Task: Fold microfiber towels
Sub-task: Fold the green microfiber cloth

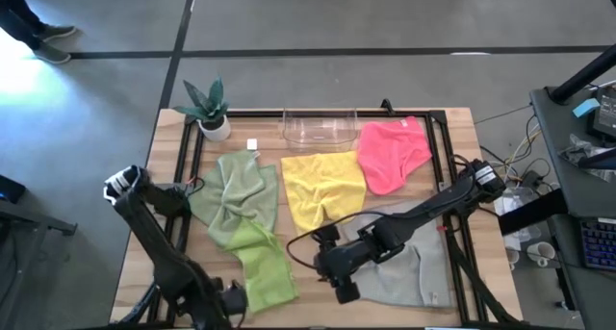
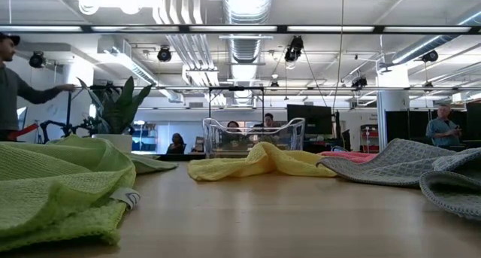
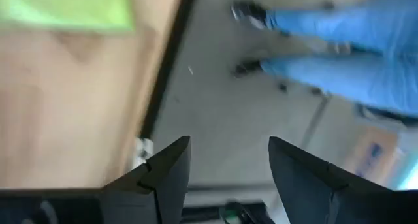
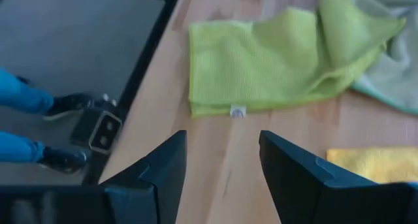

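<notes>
table | both grippers open, empty | grey towel partly under right arm

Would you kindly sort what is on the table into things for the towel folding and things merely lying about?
For the job: sage green towel, lime green towel, yellow towel, hot pink towel, light grey towel.
Lying about: clear plastic bin, potted plant.

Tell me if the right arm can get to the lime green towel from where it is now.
Probably yes. The right tool is open above bare wood, and the lime green towel lies flat just beside it with nothing between them.
</notes>
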### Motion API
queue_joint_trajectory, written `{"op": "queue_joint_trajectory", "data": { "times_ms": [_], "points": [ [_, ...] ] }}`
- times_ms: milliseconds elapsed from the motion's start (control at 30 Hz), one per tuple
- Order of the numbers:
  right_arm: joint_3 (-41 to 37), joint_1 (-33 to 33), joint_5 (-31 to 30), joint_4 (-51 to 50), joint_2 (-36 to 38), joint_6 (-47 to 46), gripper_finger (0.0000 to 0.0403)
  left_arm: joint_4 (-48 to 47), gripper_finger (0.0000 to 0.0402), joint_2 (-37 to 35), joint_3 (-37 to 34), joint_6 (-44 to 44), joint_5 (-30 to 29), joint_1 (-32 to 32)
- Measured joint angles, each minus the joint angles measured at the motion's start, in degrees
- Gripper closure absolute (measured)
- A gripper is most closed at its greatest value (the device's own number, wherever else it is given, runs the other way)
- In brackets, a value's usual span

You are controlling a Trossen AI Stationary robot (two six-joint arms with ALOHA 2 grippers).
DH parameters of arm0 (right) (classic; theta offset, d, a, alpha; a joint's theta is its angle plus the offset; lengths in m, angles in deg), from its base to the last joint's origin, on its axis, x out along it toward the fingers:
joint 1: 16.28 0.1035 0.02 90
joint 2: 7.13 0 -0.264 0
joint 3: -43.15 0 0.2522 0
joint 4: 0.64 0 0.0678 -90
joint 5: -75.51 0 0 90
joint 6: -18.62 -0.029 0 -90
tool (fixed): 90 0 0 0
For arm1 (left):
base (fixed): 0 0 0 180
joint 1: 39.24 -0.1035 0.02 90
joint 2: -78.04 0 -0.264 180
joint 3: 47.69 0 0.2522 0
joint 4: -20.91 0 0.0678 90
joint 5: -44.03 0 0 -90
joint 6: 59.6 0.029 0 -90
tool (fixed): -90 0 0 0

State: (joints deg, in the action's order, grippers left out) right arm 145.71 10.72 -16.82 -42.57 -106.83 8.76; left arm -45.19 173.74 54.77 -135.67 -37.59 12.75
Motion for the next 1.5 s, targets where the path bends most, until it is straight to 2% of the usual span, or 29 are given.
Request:
{"op": "queue_joint_trajectory", "data": {
  "times_ms": [233, 467, 567, 700, 1000, 1233, 1500],
  "points": [
    [0.0, 1.8, -0.6, 4.9, -0.1, -0.6, 0.022, -10.5, 0.0211, -1.4, 6.9, 8.1, -20.1, 2.1],
    [0.0, 2.2, -1.1, 6.7, -3.0, -3.4, 0.022, -11.3, 0.0211, -0.9, 4.1, 14.9, -42.4, 2.5],
    [0.0, 2.9, -1.3, 6.7, -3.7, -3.6, 0.022, -11.9, 0.0211, 0.0, 3.4, 16.7, -49.8, 2.5],
    [0.0, 4.2, -1.2, 7.8, -4.0, -3.0, 0.022, -11.7, 0.0211, 1.1, 3.4, 16.9, -49.6, 2.3],
    [0.0, 4.5, -2.3, 11.6, -4.1, -2.1, 0.022, -11.7, 0.0211, 4.0, 5.7, 12.0, -38.9, 5.9],
    [0.0, 4.4, -2.3, 13.9, -4.2, -2.0, 0.022, -12.1, 0.0211, 7.8, 4.3, 10.5, -38.7, 7.5],
    [0.0, 4.0, -1.8, 14.8, -8.6, -0.6, 0.022, -10.1, 0.0211, 12.7, 3.6, 10.4, -38.1, 7.4]
  ]
}}
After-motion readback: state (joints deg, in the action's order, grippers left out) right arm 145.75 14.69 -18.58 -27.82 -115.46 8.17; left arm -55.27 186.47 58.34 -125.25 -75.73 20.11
